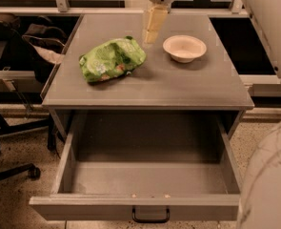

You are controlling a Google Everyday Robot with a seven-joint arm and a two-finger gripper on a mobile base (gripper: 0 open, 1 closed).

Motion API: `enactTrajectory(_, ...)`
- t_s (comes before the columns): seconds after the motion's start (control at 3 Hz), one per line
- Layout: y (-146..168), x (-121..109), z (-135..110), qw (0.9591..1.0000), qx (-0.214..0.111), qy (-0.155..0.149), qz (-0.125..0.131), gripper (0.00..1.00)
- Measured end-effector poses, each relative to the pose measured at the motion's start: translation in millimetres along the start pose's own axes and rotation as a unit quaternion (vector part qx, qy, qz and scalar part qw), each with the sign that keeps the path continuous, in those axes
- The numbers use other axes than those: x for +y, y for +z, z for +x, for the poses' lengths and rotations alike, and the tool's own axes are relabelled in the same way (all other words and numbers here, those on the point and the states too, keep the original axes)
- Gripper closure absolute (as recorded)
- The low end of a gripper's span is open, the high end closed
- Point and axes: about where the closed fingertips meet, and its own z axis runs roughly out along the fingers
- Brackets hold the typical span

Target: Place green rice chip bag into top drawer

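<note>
The green rice chip bag (112, 58) lies crumpled on the left part of the grey cabinet top (178, 85). The top drawer (106, 206) is pulled wide open below it, with a small dark handle (150, 216) at the centre of its front, and nothing lies inside. My gripper (151, 32) hangs from above over the far middle of the cabinet top, between the bag and the cream bowl (184, 47), just right of the bag's upper edge. It holds nothing that I can see.
My arm (268, 27) runs down the right edge and my body (268, 185) fills the lower right corner. An office chair (6, 128) and dark bags stand left of the cabinet. A rail runs behind it.
</note>
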Motion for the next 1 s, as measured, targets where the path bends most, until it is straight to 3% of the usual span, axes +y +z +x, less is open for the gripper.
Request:
enactTrajectory(0.67,1,11,5,0.9997,-0.009,0.021,0.007,0.0)
enactTrajectory(1.0,19,7,9,0.9989,-0.041,0.022,0.006,0.0)
